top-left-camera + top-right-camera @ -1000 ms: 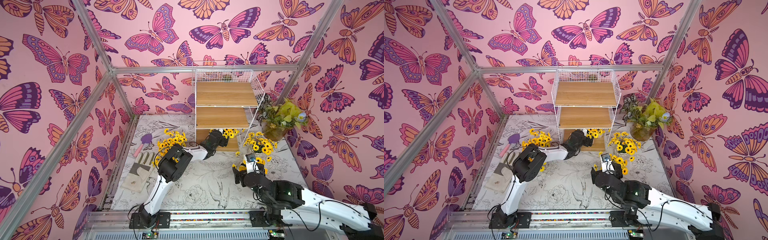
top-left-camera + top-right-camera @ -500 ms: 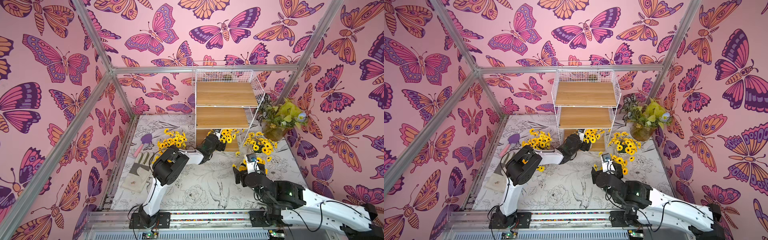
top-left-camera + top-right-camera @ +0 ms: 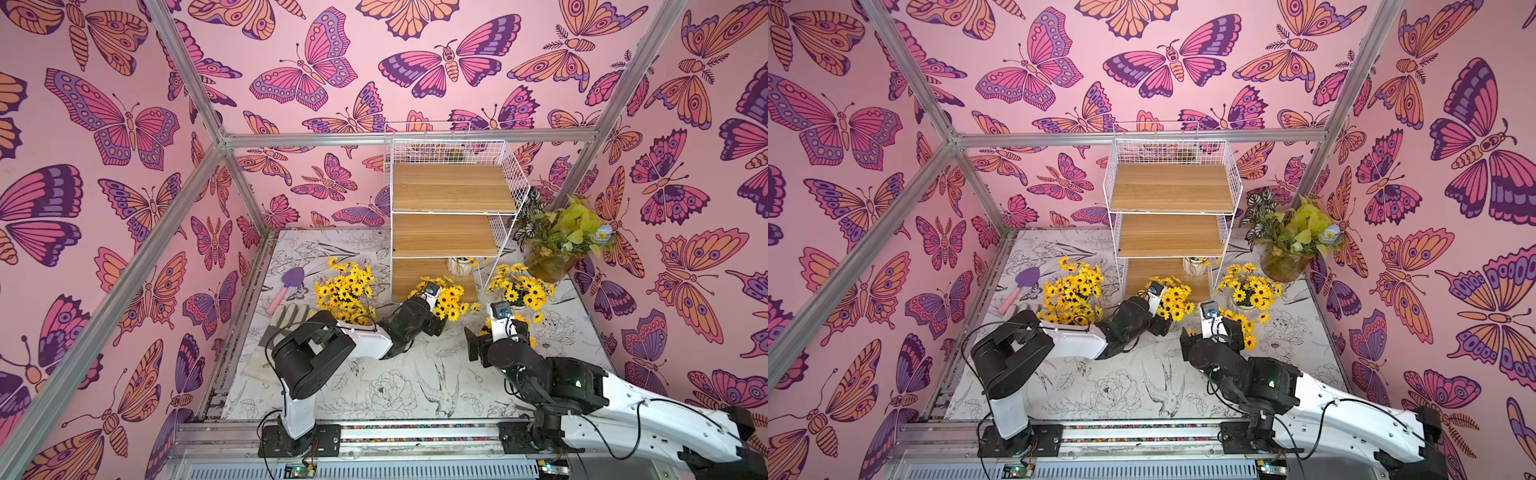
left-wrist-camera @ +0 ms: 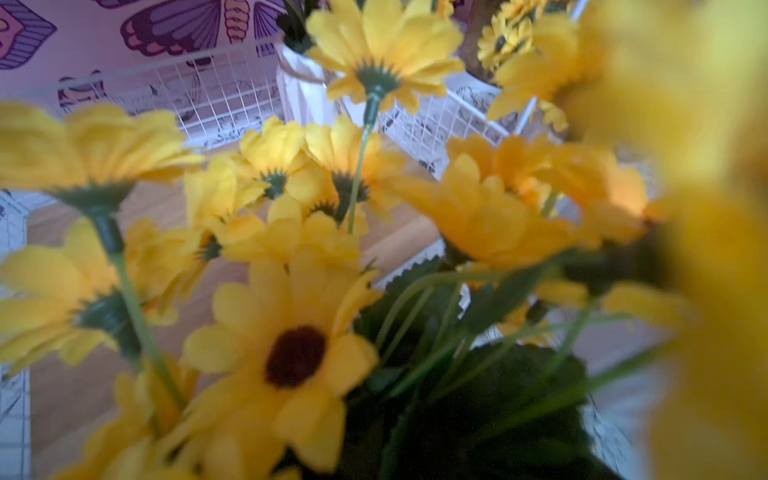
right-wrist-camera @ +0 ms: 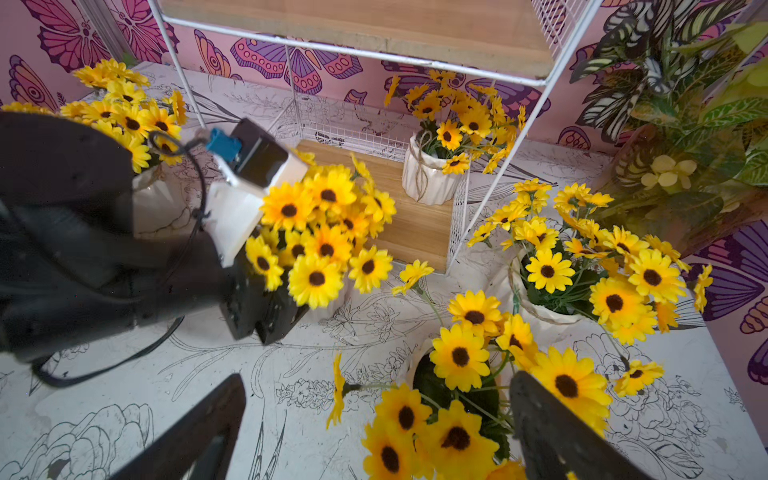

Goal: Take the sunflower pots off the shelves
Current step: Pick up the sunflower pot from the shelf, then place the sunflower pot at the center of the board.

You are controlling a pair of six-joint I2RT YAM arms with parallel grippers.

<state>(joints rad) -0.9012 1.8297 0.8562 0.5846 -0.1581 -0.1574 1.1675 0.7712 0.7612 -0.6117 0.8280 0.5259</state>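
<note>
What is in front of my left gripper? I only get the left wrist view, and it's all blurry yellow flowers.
Observer: The left gripper is closed on a white sunflower pot, just off the front edge of the bottom board of the shelves.
Operator: Where is the other arm?
Observer: The right gripper hangs open above a second sunflower pot standing on the table.
Operator: And to my left?
Observer: More sunflower bunches stand on the table there, a purple trowel beyond them.

One sunflower pot (image 5: 430,178) sits on shelves' (image 3: 451,189) bottom board.
</note>
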